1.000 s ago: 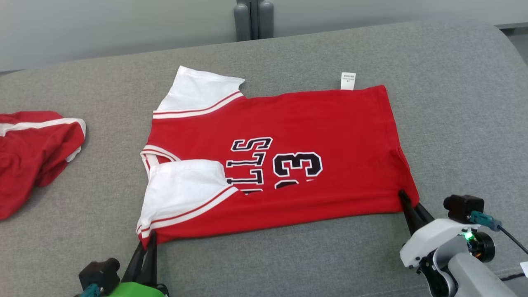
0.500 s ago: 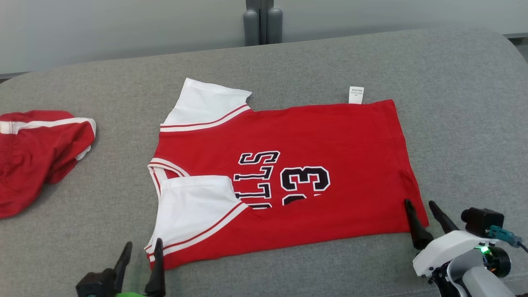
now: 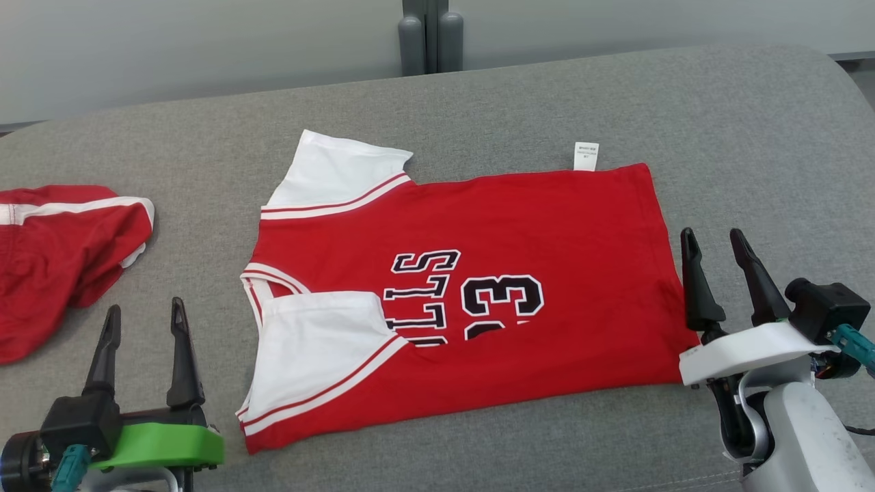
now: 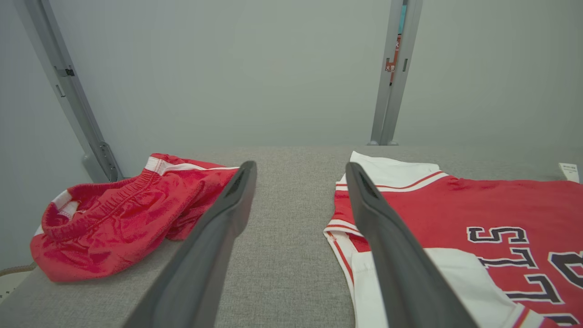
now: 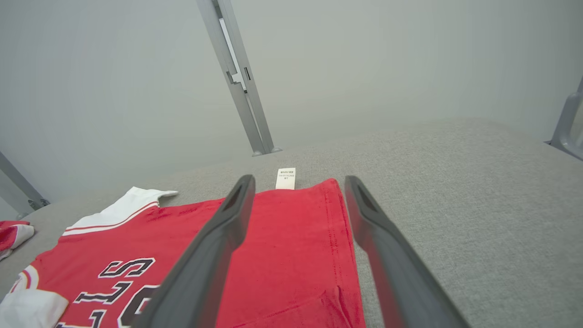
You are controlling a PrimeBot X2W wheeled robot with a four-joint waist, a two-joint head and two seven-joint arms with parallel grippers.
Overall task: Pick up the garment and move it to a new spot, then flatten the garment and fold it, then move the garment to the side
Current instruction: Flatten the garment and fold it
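left gripper (image 3: 145, 307) and right gripper (image 3: 712, 234) splayed wide, empty; jersey (image 3: 547, 232) sleeve (image 3: 314, 335) at 7 o'clock looks doubled, folding might trap a lump

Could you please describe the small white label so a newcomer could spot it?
On the grey padded surface lies a red jersey, partly folded. At its far edge, near the hem corner, a white label pokes out onto the grey. Unlike the white sleeves, it is a tiny printed rectangle.
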